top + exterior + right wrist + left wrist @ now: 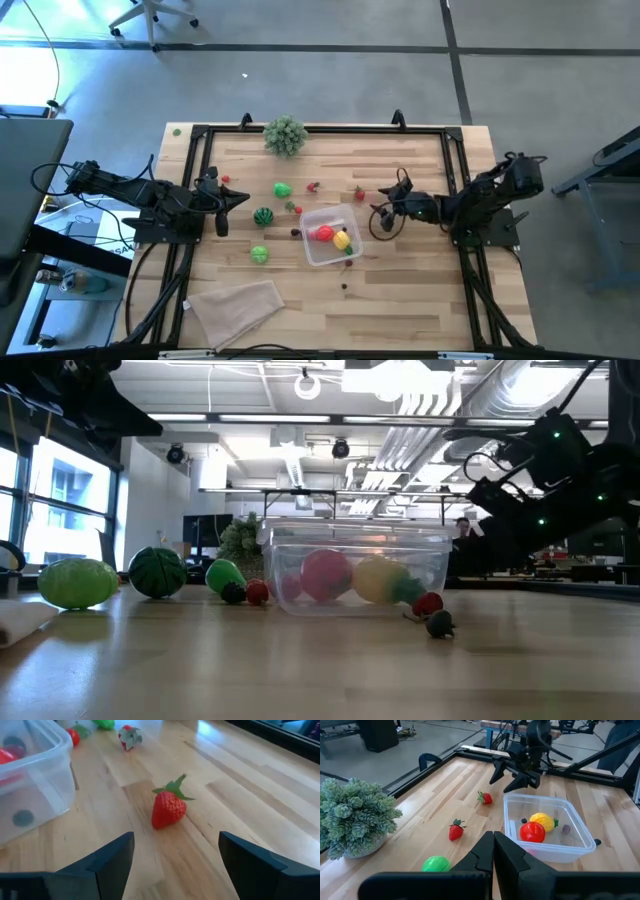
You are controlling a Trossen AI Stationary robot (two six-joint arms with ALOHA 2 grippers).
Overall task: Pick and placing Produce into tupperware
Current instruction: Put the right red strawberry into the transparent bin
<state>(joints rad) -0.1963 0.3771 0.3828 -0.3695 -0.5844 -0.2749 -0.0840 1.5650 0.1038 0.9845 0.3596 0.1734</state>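
- No readable writing, brand or label on anything here.
- Nearest the viewer, at the bottom left of the high view, lies a beige folded cloth.
- Centre of the table: the clear tupperware sits open, and in it are a red ball, a yellow fruit and one small dark berry.
- Loose produce lies left of it: a lime-green ball, a dark striped green ball, a bright green piece.
- Right gripper is low just right of the tupperware, jaws spread wide, a strawberry on the wood ahead of them, ungripped.
- Left gripper waits at the left rail, jaws clenched, empty.
- Far edge: a bushy grey-green plant.
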